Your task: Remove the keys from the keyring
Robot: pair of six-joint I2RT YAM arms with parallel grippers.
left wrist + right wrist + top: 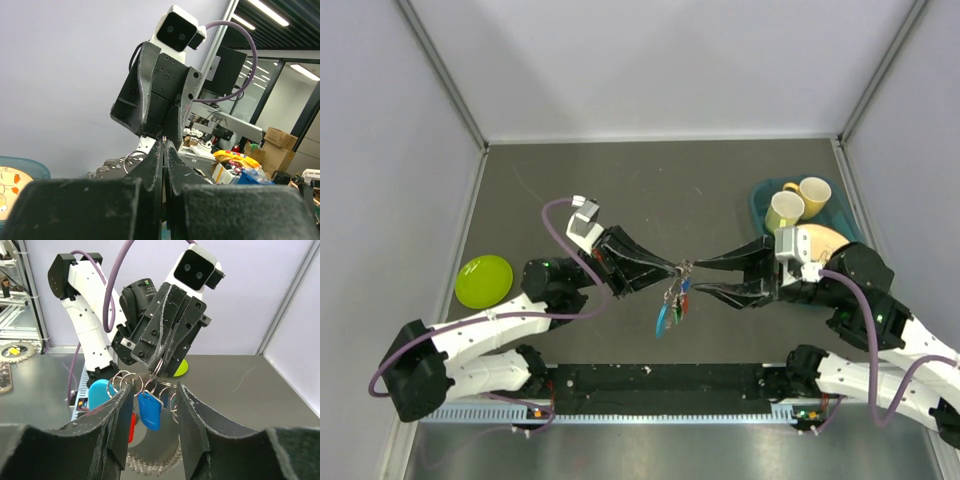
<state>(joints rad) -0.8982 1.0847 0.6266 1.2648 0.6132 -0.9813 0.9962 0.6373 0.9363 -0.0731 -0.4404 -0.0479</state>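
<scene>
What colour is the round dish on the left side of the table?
The dish is lime green, clearest in the top external view.

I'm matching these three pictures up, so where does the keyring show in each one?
Top external: keyring at centre, between left hand and right hand.
Left wrist: keyring lower centre, just left of the left hand.
Right wrist: keyring centre, above the open right hand.
Shared landmark: the left hand, pinching it, shows in all three.
</scene>
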